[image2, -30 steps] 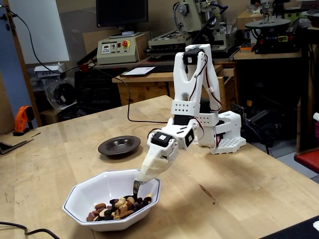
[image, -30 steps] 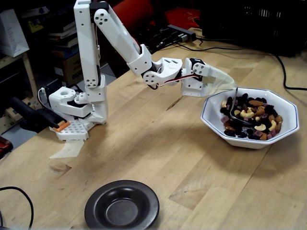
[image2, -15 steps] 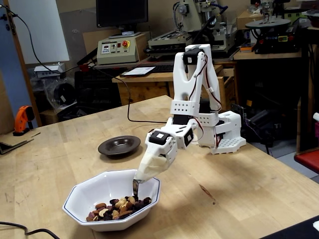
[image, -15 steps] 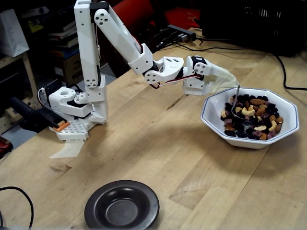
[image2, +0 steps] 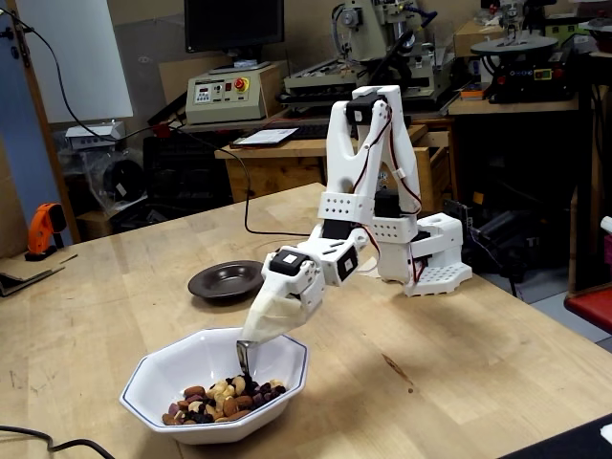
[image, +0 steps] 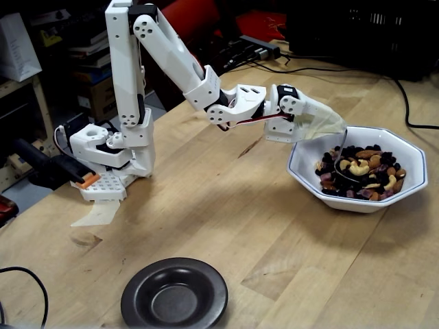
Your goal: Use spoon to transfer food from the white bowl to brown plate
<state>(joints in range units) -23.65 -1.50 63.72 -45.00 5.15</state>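
Both fixed views are evenly lit from overhead, soft and slightly grainy. In one fixed view the brown plate (image: 174, 295) carries a pale sheen, and the upper background is dim. Shadows on the table (image2: 115, 296) stay faint.

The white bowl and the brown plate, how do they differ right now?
The white bowl is large, octagonal and deep; the brown plate is smaller, round and shallow. The bowl is white with a thin dark rim line; the plate is dark and glossy. The bowl holds the food, with the spoon dipped into it; the plate shows nothing on it. Both sit upright on the wooden table.
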